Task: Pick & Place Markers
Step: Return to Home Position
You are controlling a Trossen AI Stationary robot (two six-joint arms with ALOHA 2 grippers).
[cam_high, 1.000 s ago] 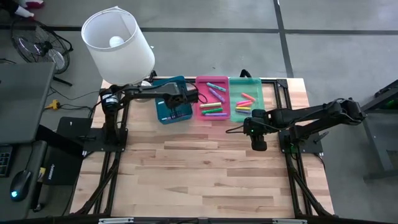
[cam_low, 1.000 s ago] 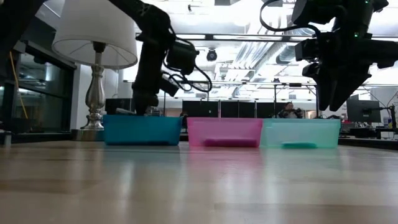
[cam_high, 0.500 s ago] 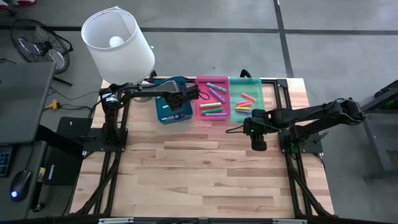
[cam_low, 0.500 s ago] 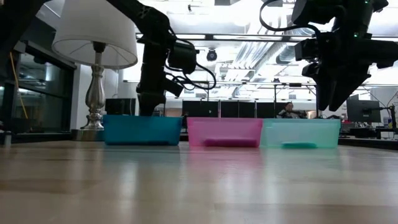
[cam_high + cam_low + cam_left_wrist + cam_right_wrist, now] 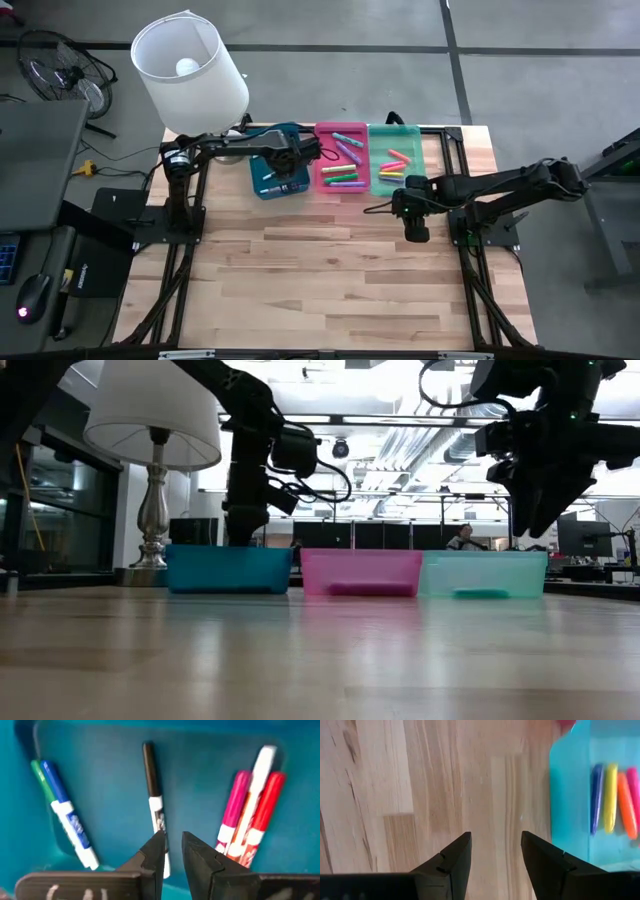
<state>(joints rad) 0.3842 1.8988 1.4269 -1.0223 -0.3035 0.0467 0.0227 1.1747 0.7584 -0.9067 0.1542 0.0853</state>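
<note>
So starting at the left edge of the desk (image 5: 330,280), a lamp (image 5: 190,70) with a white shade stands at the back corner. Just beside it is the blue tray (image 5: 230,568), and the left claw (image 5: 172,840) hangs right over it, pointing down inside. Its fingers are only a sliver apart with nothing between them. On the tray floor under it lies a black marker (image 5: 150,770), pretty much in line with the claw. Off to one side a green marker (image 5: 36,770) and a blue marker (image 5: 62,802) lie pressed together, and on the other side a pink marker (image 5: 237,800), a white-capped one (image 5: 262,765) and a red marker (image 5: 267,805) sit bunched up.

Next over, a small gap away from the blue one, is the pink tray (image 5: 362,572) with a loose pile of mixed markers (image 5: 343,165). Then the green tray (image 5: 483,572), more markers (image 5: 395,165) in it, orange, yellow and pink among them.

Furthest right, the right claw (image 5: 495,842) hovers above bare wood just in front of the green tray, fingers partly open, holding nothing.
</note>
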